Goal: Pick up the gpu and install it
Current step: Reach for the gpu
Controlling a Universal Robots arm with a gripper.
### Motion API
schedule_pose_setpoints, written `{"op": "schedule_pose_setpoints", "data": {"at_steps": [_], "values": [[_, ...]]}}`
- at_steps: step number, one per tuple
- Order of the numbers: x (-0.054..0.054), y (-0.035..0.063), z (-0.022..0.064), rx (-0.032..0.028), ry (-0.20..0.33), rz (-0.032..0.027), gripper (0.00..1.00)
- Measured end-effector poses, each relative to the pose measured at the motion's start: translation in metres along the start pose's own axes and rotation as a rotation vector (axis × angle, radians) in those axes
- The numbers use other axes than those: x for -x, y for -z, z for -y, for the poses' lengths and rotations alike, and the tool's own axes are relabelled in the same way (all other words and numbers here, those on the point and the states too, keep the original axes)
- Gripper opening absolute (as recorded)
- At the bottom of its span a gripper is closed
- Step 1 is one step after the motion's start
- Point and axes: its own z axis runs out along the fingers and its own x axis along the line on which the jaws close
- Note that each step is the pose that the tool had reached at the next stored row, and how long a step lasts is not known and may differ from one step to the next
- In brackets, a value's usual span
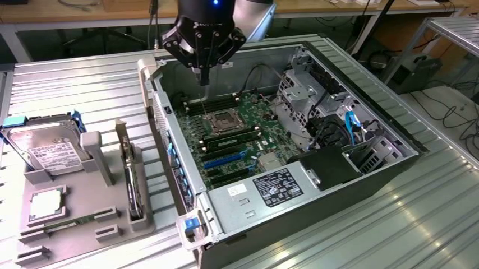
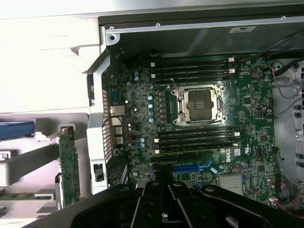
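The gpu (image 1: 132,175) stands on edge in a slot of the grey holder (image 1: 82,210) at the exterior view's left, its silver bracket end toward the far side. In the wrist view the gpu (image 2: 69,167) appears as a thin card beside the case wall. My gripper (image 1: 203,78) hangs over the open computer case (image 1: 374,168), above the far part of the motherboard (image 1: 247,126) near the CPU socket (image 2: 198,105). Its fingers are shut together with nothing between them. My gripper (image 2: 163,179) is well apart from the gpu.
A silver hard drive (image 1: 49,148) with a white label, a CPU chip (image 1: 46,204) and a green memory stick (image 1: 60,227) share the holder. Blue expansion slots (image 2: 191,166) lie on the motherboard. The case's metal side wall (image 1: 168,151) separates holder and board.
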Motion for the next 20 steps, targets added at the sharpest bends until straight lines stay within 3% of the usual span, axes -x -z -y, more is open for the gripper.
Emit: {"op": "schedule_pose_setpoints", "data": {"at_steps": [20], "values": [[-0.0092, 0.0003, 0.0007, -0.0003, 0.0, 0.0, 0.11]]}}
